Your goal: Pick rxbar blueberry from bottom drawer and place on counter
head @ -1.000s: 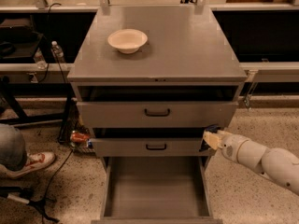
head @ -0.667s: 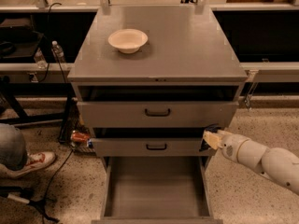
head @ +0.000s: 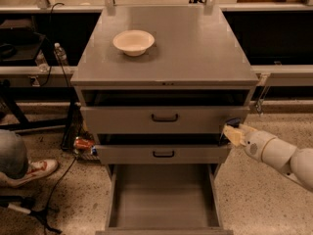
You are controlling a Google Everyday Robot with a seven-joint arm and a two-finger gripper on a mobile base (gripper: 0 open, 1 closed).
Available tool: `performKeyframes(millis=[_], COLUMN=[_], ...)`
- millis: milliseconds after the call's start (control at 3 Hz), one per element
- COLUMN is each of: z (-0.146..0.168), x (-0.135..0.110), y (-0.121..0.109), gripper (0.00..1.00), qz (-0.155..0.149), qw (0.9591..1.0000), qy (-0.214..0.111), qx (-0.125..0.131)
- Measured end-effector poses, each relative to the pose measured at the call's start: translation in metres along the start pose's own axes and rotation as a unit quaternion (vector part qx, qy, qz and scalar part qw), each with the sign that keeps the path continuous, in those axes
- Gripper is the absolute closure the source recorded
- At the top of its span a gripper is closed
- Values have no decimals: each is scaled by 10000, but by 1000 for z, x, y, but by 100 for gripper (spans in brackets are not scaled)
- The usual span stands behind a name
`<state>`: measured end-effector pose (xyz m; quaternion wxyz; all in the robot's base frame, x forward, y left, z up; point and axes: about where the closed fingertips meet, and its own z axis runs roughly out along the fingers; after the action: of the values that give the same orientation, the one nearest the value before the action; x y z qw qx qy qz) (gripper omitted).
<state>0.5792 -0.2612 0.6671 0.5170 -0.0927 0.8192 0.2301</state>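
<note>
Your snack bar [head: 233, 123] is not in the drawer. It shows as a small dark, bluish piece at the tip of the gripper [head: 231, 132], in the air just off the right end of the top drawer [head: 127, 119] front. The gripper has hold of it and is closed down narrow on it, with the dark wrapper standing up above the pale tips.

You can see the gripper just beside the cabinet's right edge, level with the gap between the top drawer and the middle drawer [head: 195, 154]. The arm [head: 279, 155] comes in from the lower right. Its white, rounded segments slope up and to the left, so the wrist points toward the cabinet and the gripper leads.

Below, the bottom drawer [head: 164, 197] is pulled well out toward you and shows its bare grey floor. The middle drawer is out a little and the top drawer too, and each has a black handle.

The counter [head: 195, 48] above is a flat grey top with a pale bowl [head: 133, 41] left of centre toward the back, well apart from the gripper.

To the left of the cabinet you can see a clear bottle [head: 60, 54] on a low ledge. A reddish packet [head: 83, 143] lies in a wire basket, and a person's shoe [head: 36, 169] shows near the edge of the view.
</note>
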Motion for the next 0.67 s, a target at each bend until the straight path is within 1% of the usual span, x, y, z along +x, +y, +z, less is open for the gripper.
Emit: performKeyframes(millis=[333,667], z=[-21,-32], x=[-55,-110], y=[-7,3], gripper=[100,100], qz=[-462,-1130], qw=[9976,9890], qy=[-498,-919], qx=[163,241])
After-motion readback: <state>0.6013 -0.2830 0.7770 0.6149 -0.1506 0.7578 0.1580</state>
